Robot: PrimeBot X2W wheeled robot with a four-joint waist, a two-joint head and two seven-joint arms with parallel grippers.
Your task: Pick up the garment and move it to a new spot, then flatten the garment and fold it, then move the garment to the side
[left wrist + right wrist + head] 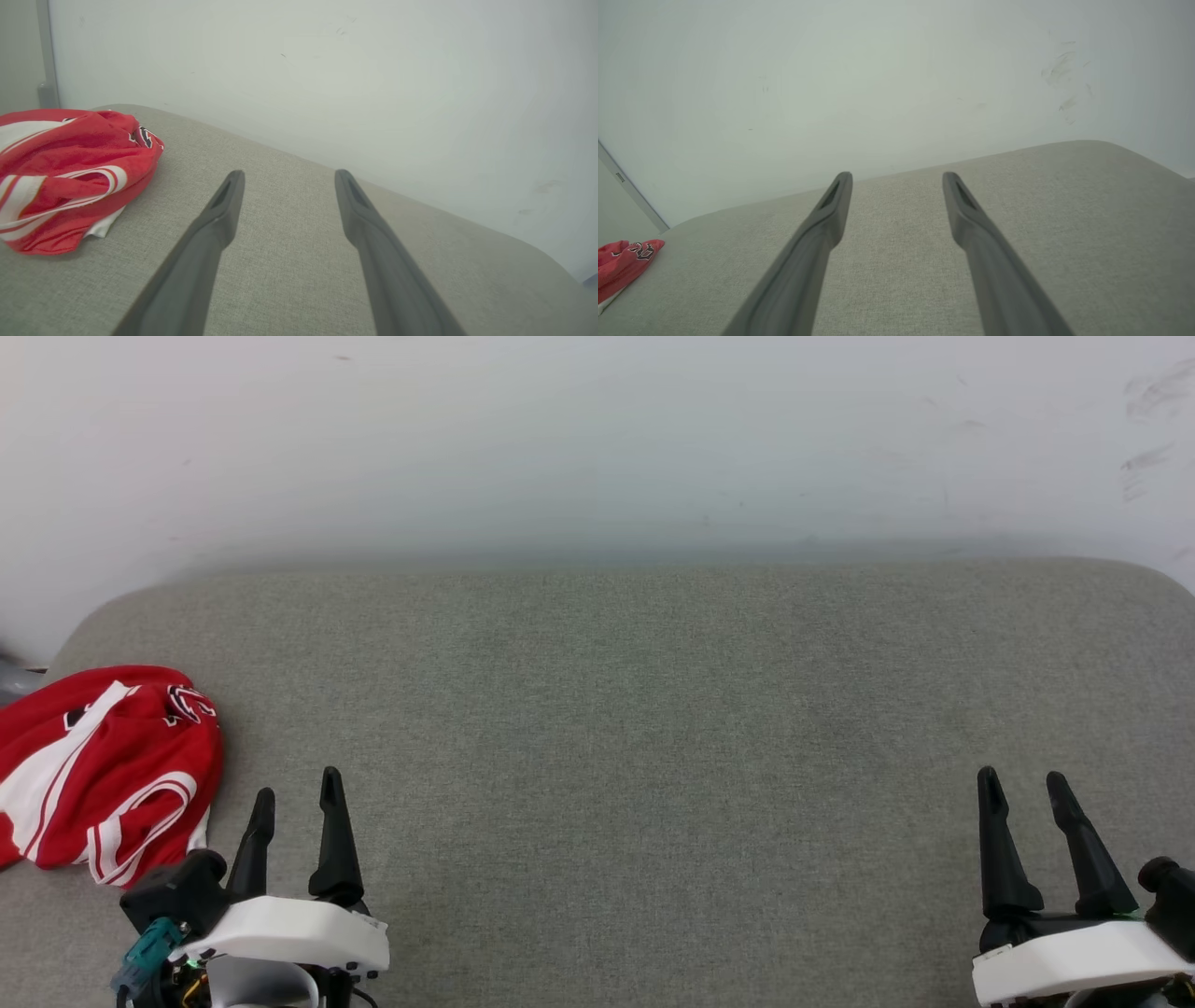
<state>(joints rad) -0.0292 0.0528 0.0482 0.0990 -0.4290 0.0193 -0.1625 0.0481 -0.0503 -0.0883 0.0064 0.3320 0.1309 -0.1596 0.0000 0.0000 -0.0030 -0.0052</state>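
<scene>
Well, the bunched shirt (107,770), its long axis hard to judge, sits just left of the left gripper (298,784), far from the right gripper (1022,775); both gape empty.

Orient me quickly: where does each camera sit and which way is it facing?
Head view: on the head, facing forward and down at the grey cushion and white wall; open left gripper lower left, open right gripper lower right.
Left wrist view: on the left wrist, facing along its two fingers across the cushion; garment lies to their left.
Right wrist view: on the right wrist, facing the wall along its fingers.
Shared: both wrist views catch the garment.
</scene>
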